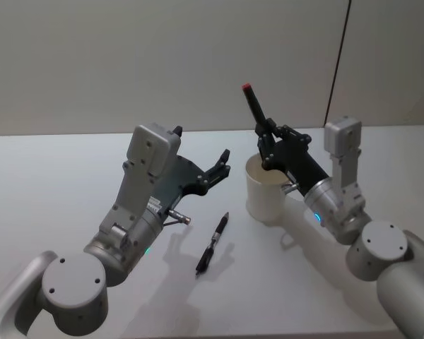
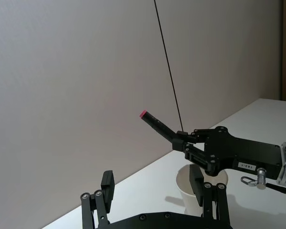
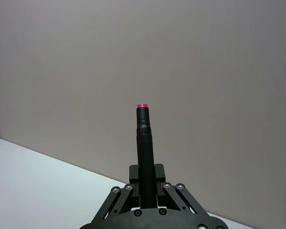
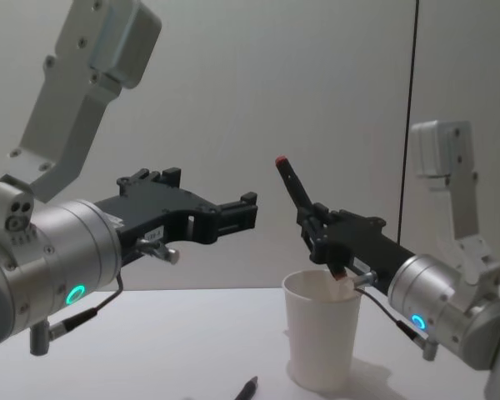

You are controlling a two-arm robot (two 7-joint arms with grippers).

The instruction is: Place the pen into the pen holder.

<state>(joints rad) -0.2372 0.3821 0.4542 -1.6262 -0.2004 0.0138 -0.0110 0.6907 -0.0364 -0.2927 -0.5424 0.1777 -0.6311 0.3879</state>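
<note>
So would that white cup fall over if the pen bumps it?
Probably. The pen holder looks like thin paper, so it is likely light. It narrows toward its base, so a nudge near its rim from the pen in the right gripper might tip or slide it. The left gripper hovers open nearby.

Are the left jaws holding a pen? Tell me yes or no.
No: the left gripper has its jaws open with nothing between them.

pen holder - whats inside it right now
Inside the pen holder, the visible wall looks bare. The right gripper, shut on a red-capped pen, hangs over the rim and covers the rest; the bottom is hidden.
</note>
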